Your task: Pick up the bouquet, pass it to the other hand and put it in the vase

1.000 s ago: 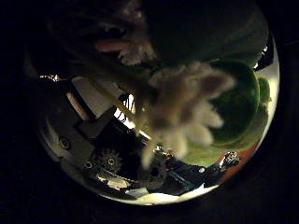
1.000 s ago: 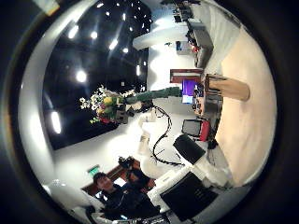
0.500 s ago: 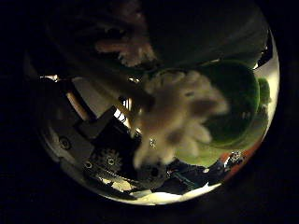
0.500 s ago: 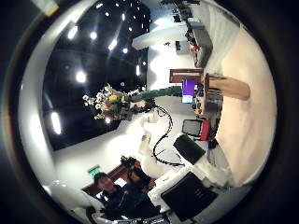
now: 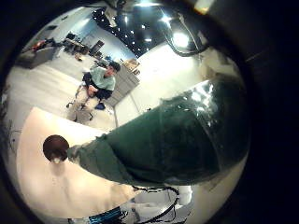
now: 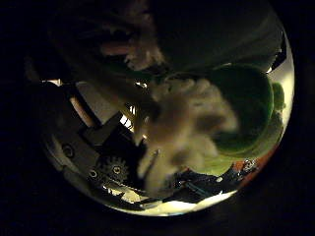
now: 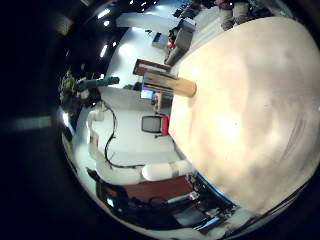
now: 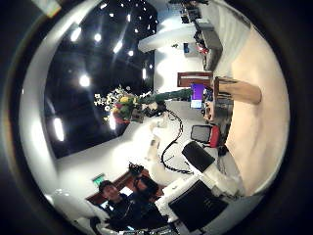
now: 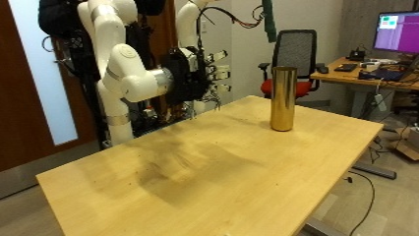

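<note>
The table (image 9: 197,167) is bare up front. Over its back edge the right hand (image 9: 197,74) hangs with fingers loosely spread, holding nothing. Beyond it, the vase (image 9: 281,98) stands upright near the table's far edge. Highest and farthest, the bouquet (image 9: 269,20) is held by the left hand (image 6: 98,138), fingers apparently closed on its green wrap. The risk is the placing: if the left hand lets go before the stems are in the mouth, the bouquet may drop and topple the narrow vase.
</note>
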Controlling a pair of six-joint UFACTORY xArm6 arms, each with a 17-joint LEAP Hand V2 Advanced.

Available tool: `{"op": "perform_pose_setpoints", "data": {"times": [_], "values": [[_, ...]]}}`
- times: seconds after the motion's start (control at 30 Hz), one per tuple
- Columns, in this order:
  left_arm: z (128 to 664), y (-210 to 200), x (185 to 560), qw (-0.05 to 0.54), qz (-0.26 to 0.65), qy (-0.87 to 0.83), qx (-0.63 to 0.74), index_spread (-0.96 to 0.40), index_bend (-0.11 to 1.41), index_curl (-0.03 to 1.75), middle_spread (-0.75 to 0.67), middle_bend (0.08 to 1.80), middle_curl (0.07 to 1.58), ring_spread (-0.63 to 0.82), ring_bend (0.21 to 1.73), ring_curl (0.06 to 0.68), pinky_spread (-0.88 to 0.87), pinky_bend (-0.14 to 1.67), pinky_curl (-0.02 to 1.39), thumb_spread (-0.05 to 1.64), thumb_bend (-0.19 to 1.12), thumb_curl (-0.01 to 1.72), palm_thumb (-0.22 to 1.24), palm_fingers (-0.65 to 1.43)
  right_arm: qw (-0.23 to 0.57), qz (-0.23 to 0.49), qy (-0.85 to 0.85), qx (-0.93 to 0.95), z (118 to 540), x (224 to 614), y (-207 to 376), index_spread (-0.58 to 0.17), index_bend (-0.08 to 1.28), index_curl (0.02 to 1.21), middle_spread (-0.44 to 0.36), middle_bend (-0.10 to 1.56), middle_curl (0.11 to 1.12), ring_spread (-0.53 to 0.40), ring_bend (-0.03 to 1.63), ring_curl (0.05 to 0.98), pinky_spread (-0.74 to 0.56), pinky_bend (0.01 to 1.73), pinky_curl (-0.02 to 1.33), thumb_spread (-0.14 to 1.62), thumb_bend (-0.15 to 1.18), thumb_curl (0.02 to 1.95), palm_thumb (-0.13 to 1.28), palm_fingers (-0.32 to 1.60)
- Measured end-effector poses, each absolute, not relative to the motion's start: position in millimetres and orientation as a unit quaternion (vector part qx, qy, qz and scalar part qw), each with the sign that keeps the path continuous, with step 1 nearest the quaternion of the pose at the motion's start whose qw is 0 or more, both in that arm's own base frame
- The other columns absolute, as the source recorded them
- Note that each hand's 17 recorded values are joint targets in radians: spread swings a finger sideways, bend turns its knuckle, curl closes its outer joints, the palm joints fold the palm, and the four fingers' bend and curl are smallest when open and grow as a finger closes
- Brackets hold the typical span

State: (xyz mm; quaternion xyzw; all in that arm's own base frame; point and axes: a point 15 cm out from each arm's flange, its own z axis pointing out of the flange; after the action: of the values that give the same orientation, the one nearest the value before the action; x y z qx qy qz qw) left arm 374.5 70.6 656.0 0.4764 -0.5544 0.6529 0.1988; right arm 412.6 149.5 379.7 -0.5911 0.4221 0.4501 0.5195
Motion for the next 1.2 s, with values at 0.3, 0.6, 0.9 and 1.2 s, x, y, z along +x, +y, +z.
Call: {"op": "perform_pose_setpoints", "data": {"times": [0.3, 0.6, 0.9, 1.2], "values": [[616.8, 86.7, 406.5, 0.209, 0.642, -0.539, 0.504, -0.71, 0.88, -0.02, -0.68, 0.95, 1.27, -0.40, 1.54, 0.603, -0.56, 1.26, 0.73, 0.14, -0.02, 0.95, 1.21, 0.93, 0.518, 0.451, 0.421, -0.592, 378.7, 411.4, 149.6, -0.359, 0.16, 0.23, 0.061, 0.18, 0.26, 0.147, 0.28, 0.268, 0.27, 0.31, 0.33, 0.99, -0.02, 0.46, 0.82, -0.03], [595.7, 91.8, 415.9, 0.218, 0.641, -0.531, 0.509, -0.70, 0.89, -0.02, -0.68, 0.95, 1.26, -0.40, 1.54, 0.603, -0.56, 1.26, 0.73, 0.14, -0.02, 0.96, 1.21, 0.93, 0.518, 0.452, 0.419, -0.592, 378.8, 409.6, 150.1, -0.352, 0.16, 0.24, 0.061, 0.18, 0.27, 0.145, 0.27, 0.268, 0.27, 0.31, 0.33, 0.98, -0.02, 0.46, 0.82, -0.02], [569.8, 98.7, 427.8, 0.232, 0.641, -0.521, 0.514, -0.70, 0.90, -0.02, -0.67, 0.96, 1.26, -0.41, 1.54, 0.604, -0.56, 1.28, 0.73, 0.15, -0.02, 0.96, 1.21, 0.91, 0.518, 0.452, 0.419, -0.592, 378.3, 409.5, 148.9, -0.340, 0.17, 0.26, 0.061, 0.18, 0.27, 0.139, 0.27, 0.269, 0.26, 0.30, 0.33, 0.97, -0.03, 0.47, 0.82, -0.01], [542.0, 107.3, 437.5, 0.245, 0.643, -0.513, 0.514, -0.69, 0.92, -0.02, -0.66, 0.98, 1.27, -0.41, 1.53, 0.609, -0.56, 1.28, 0.71, 0.19, -0.03, 0.95, 1.15, 0.87, 0.518, 0.453, 0.417, -0.593, 378.5, 408.7, 150.2, -0.339, 0.17, 0.27, 0.061, 0.18, 0.28, 0.138, 0.27, 0.269, 0.26, 0.29, 0.33, 0.96, -0.02, 0.47, 0.82, 0.00]]}}
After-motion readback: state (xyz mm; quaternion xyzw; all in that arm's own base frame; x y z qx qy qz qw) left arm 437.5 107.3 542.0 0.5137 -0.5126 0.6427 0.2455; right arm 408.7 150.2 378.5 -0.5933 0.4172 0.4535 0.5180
